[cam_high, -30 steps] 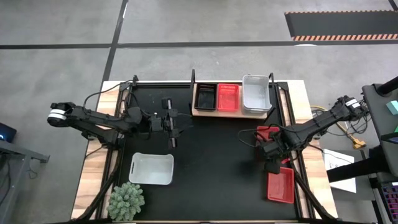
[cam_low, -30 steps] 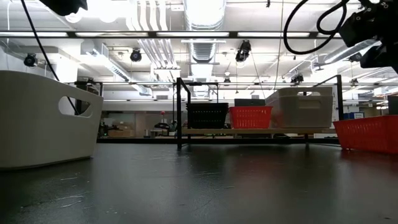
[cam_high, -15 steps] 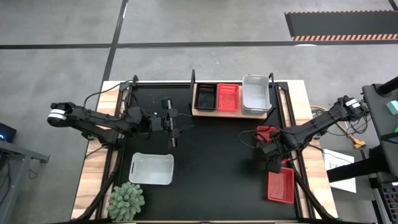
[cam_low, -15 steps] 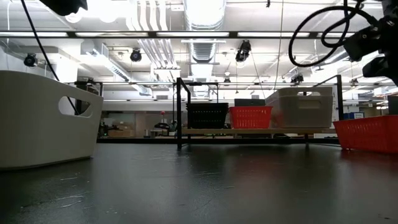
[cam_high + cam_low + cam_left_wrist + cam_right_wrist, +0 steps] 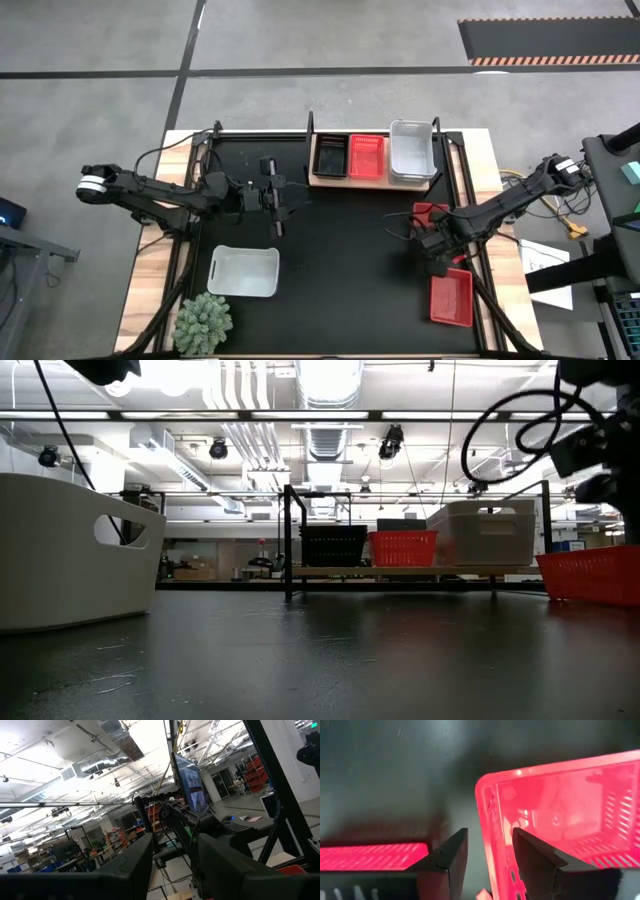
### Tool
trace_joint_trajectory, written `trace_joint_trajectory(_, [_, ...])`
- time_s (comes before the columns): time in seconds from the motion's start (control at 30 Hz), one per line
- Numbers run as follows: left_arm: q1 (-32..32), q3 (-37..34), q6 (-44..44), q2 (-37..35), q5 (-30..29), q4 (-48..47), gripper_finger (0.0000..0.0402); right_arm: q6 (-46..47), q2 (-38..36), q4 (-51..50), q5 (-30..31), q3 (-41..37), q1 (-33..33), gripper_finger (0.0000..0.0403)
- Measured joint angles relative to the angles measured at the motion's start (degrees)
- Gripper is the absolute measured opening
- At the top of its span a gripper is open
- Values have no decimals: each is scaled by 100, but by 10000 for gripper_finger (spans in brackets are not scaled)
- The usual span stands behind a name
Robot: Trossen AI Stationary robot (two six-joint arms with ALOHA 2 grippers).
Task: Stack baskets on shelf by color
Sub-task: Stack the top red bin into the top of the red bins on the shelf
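my right gripper (image 5: 487,857) hangs over the mat near the table's right edge, its two dark fingers (image 5: 451,855) parted, with the short wall of a red basket (image 5: 560,815) in line with the gap between them. nothing is gripped. in the high view this red basket (image 5: 451,297) lies just behind my wrist, and a second red basket (image 5: 431,213) lies at the front right. the shelf (image 5: 322,180) sits at the back centre and carries a black basket (image 5: 330,155), a red one (image 5: 366,156) and a white basket (image 5: 411,150) side by side.

procedure for this step, as i judge it: centre the jaws on the rim, one finger inside the wall and one outside; descend straight; close only when the rim is seated deep between the pads. a shallow bite may let the slotted wall flex and slip. lift level, then carry to the red stack on the shelf.

my left gripper (image 5: 281,199) waits open over the mat's left half, behind a white basket (image 5: 243,271) and a green plant (image 5: 203,321).
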Motion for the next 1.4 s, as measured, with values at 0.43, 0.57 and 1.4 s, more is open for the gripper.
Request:
trace_joint_trajectory(0.43, [0, -2, 92, 0, 0, -2, 143, 39, 0, 994, 20, -687, -2, 64])
trace_joint_trajectory(0.57, [0, -4, 96, 0, -30, -10, 143, 35, 0, 982, 90, -508, -2, 17])
trace_joint_trajectory(1.4, [2, -513, 542, -614, -254, -485, 143, -178, 2211, -893, 490, 2886, -17, 8])
